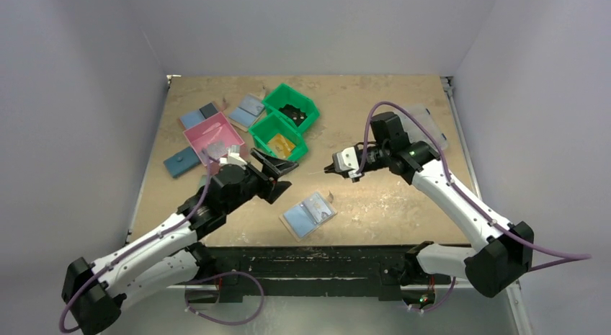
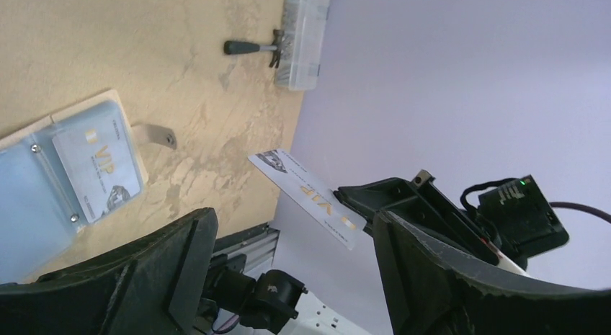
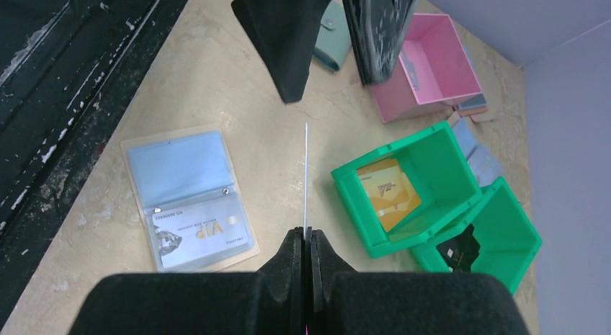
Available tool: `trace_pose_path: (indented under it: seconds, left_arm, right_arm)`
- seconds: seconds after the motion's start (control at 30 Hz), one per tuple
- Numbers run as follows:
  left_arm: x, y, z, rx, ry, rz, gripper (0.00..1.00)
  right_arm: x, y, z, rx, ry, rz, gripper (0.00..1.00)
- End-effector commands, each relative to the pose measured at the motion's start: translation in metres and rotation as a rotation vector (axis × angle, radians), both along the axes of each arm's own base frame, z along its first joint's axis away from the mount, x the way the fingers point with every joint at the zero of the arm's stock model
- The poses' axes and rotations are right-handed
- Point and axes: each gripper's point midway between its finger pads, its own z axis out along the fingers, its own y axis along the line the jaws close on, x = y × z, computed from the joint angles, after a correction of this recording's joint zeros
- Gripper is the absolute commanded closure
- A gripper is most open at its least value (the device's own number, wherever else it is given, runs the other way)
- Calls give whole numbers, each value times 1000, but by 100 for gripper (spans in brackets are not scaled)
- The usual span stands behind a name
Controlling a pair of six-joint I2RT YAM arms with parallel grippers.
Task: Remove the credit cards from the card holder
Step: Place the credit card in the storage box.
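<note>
The card holder (image 1: 308, 214) lies open and flat near the table's front edge, with a silver VIP card (image 3: 198, 234) in its clear slot panel. It also shows in the left wrist view (image 2: 65, 176). My right gripper (image 3: 306, 238) is shut on another silver VIP card (image 2: 306, 194) and holds it in the air, edge-on in its own view (image 3: 306, 176). It hangs right of the green bins in the top view (image 1: 333, 166). My left gripper (image 1: 282, 173) is open and empty, raised just left of that card, with the jaws wide apart (image 2: 295, 256).
Two green bins stand behind: the near one (image 1: 277, 137) holds yellow-orange cards (image 3: 389, 191), the far one (image 1: 292, 108) something black. A pink bin (image 1: 214, 137), a dark-blue wallet (image 1: 180, 162) and other wallets lie at the left. A clear box (image 1: 425, 122) is at the right.
</note>
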Motion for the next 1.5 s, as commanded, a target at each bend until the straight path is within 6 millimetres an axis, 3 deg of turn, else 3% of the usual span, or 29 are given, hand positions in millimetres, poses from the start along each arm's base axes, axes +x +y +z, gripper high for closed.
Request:
trace_pose_path:
  seconds: [0.0,0.27,0.53,0.63,0.8,0.83,0.93,1.07,1.13,1.27,1.47]
  left_arm:
    - [2,-28,2,-133,60,-79,15]
    - [15,-43,1,-204,77,-73,19]
    - [8,-62,-6,-239,118,-121,32]
    - [5,-65,-7,-240,122,-132,48]
    - [6,-62,-4,-239,109,-125,87]
    - [5,-62,-3,-238,101,-128,98]
    - [4,-59,-5,-215,91,-126,100]
    - [9,-46,-13,-115,34,-77,100]
    - [14,-32,-18,-25,-18,-36,100]
    - [22,1,-12,203,-225,29,100]
    - [29,47,17,555,-477,49,100]
  right_arm:
    - [1,6,8,49,-78,43,100]
    - [-7,9,-4,54,-109,90,100]
    - [1,18,-7,54,-150,51,100]
    - [2,18,-12,42,-161,43,100]
    - [-11,15,-24,22,-183,115,98]
    - [-14,15,-24,22,-198,139,95]
    - [-23,13,-27,23,-186,174,78]
    - [-26,10,-22,18,-119,147,19]
    - [-24,5,-14,24,-79,113,2]
    - [-26,-7,0,63,45,50,1]
    - [-32,-24,5,46,261,-68,1]
